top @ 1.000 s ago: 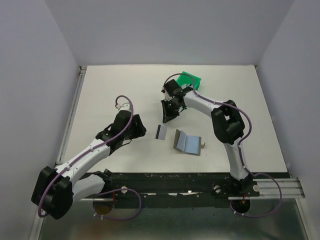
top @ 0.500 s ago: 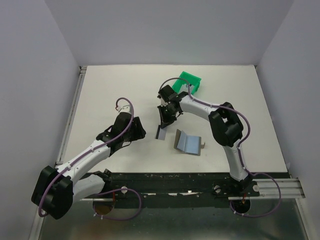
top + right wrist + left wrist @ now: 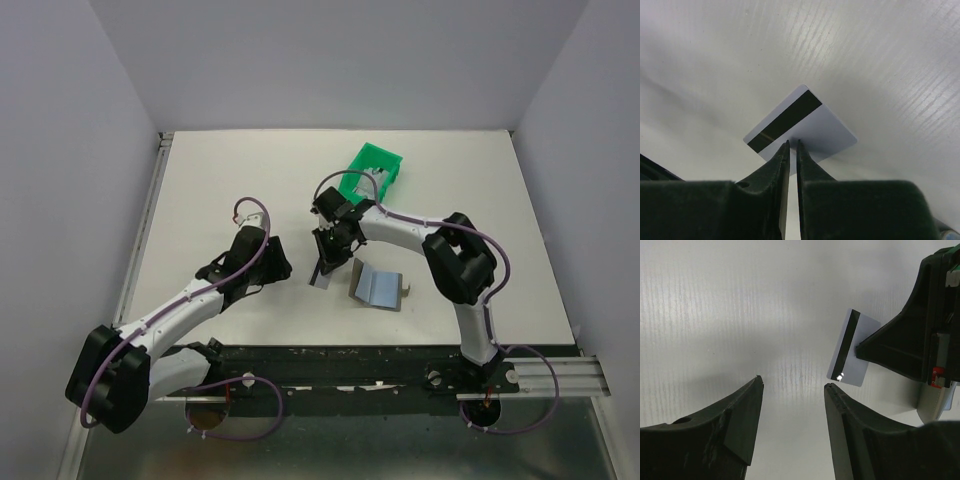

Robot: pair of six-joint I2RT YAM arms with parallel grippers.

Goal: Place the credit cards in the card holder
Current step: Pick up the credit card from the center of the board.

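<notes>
Two white arms (image 3: 180,305) with black joints (image 3: 460,262), black end effectors (image 3: 325,262), looping purple cables (image 3: 250,206).

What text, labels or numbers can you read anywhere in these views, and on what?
No readable text in any view.
Pale grey credit card with a dark stripe: blank, no print showing.
Small red tag on the right gripper: too small to read.
Grey-brown folding card holder and green plastic bin: no marks visible.

No text, label or number can be read anywhere.
</notes>
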